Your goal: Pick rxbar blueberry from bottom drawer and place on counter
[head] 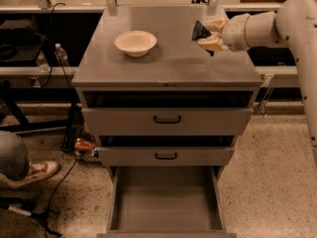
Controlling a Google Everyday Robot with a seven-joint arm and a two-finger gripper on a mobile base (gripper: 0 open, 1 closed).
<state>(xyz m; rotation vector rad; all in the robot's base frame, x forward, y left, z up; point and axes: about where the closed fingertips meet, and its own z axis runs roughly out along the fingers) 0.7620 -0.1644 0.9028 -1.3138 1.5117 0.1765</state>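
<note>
The rxbar blueberry (199, 31) is hanging in the air above the right-rear part of the counter surface (173, 63), not touching it as far as I can judge, and the gripper (204, 34) is pinching it between its two pale fingers, with the dark wrapper sticking out to the left side. The arm is reaching in from the right. The bottom drawer (166, 202) is standing pulled out and I am seeing nothing inside it, so the pick step is looking done and the place step is now in hand, approx. two thirds of the task in my judgement. The next move is probably calling for lowering the bar until it is lying flat on the surface, then spreading the fingers and lifting away w/o dragging it; the bowl (135, 42) is sitting well apart to the left, so there is room. Counting: 1 bar, 1 bowl, 1 gripper, 3 drawers in total, i.e. the upper drawer (167, 119) and the middle drawer (166, 156), each with 1 black handle, plus the bottom one.
</note>
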